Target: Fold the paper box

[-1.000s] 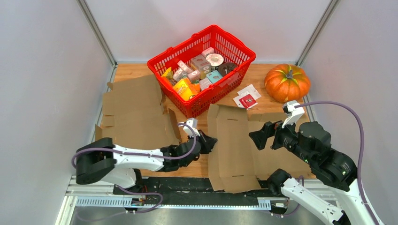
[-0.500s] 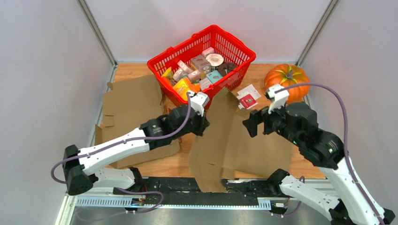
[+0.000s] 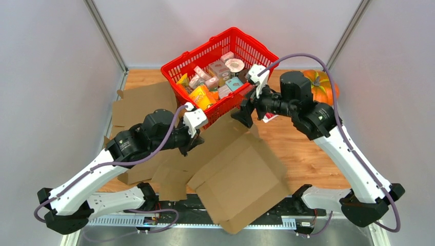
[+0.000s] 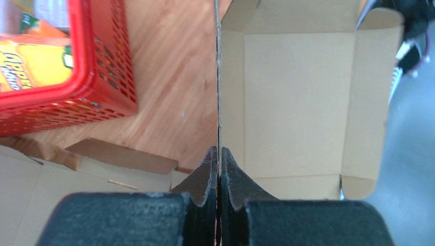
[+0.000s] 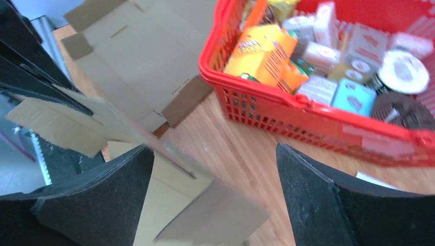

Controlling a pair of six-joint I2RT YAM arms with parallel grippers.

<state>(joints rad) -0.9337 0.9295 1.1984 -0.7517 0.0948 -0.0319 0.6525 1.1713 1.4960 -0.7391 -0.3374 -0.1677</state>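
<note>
paper box (image 3: 241, 179) held up unfolded, tilted over the near edge of the table (image 3: 302, 148).
left gripper (image 4: 219, 154) pinches one panel edge tight; right gripper (image 5: 214, 149) gapes wide at the top flap, beside the red basket (image 3: 197, 49), gripping nothing.

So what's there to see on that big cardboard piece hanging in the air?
The cardboard blank is plain brown and mostly unfolded, with creased panels and small flaps along its edges. It hangs tilted above the near edge of the table. The left gripper pinches one edge; the open right gripper sits at its upper edge, not clamping.
</note>
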